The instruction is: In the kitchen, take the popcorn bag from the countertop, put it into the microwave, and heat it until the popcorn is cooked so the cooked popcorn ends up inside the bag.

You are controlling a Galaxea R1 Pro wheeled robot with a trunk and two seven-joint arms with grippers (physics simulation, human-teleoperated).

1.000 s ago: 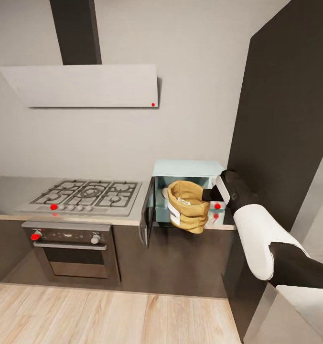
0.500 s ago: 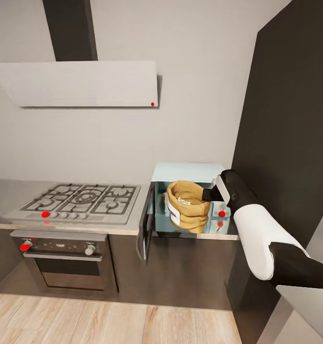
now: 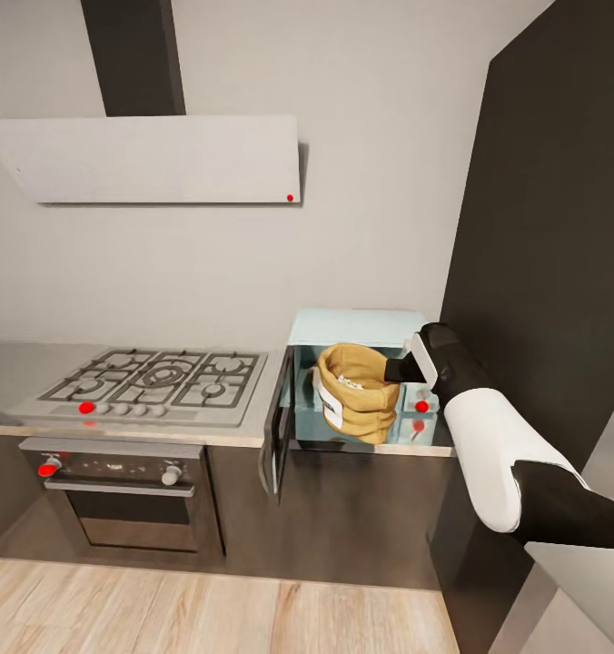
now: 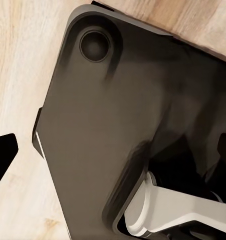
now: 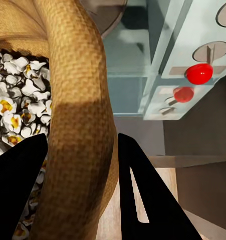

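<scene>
Right wrist view: right pincer (image 5: pixel 80 185) clamps popcorn bag (image 5: pixel 77 125) rim | left pincer state unclear | microwave (image 3: pixel 357 327) interior partly hidden.

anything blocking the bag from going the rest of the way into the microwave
Nothing visible does. The door is swung open to the left, and the bag, its rim clamped in the right gripper, sits at the open front of the microwave.

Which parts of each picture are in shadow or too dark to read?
Head view: cabinet fronts below the countertop lie in shade. Left wrist view: a dark base panel shows little detail. Right wrist view: the right hand's fingers are black silhouettes and shade the popcorn bag rim.
</scene>
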